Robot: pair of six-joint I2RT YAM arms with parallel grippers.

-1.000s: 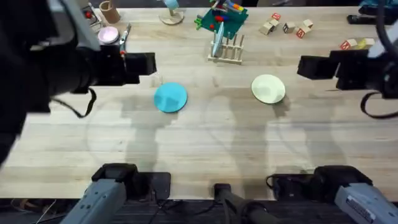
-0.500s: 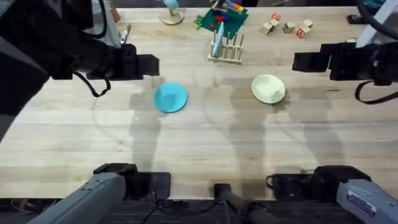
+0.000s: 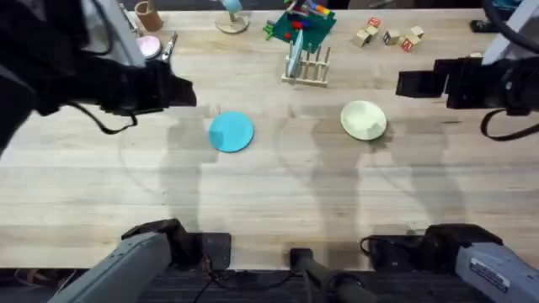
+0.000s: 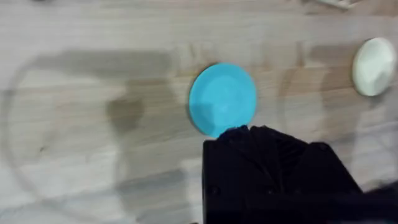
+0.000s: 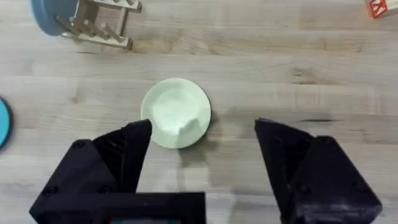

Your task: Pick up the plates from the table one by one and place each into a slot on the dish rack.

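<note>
While both my arms hang above the desk (image 3: 269,194), the overhead view lays out the whole scene. A light blue plate (image 3: 230,132) lies flat left of centre, and a cream plate (image 3: 364,119) lies flat to its right, the two well apart. The dish rack (image 3: 307,67) stands farther back between them, with a pale blue plate (image 3: 293,57) upright in a slot at its left end. Just behind the rack sits a green toy-block board (image 3: 301,23). Small wooden blocks (image 3: 387,36) with red markings lie at the far right; I cannot read them. A pink dish (image 3: 149,45) sits at the far left. My left jaws (image 3: 184,91) hover to the left of the light blue plate; I cannot tell how far apart they stand. My right jaws (image 3: 408,83) hover to the right of the cream plate.

From my left wrist, the light blue plate (image 4: 222,99) lies just beyond my dark jaws (image 4: 267,143), whose opening I cannot make out, and the cream plate (image 4: 374,66) lies farther off.

From my right wrist, my jaws (image 5: 202,134) stand wide open with nothing between them, the cream plate (image 5: 176,112) on the desk beneath, closer to one finger (image 5: 134,149). The dish rack (image 5: 102,25) is beyond it, and a block (image 5: 378,7) with red marks lies at the edge.
</note>
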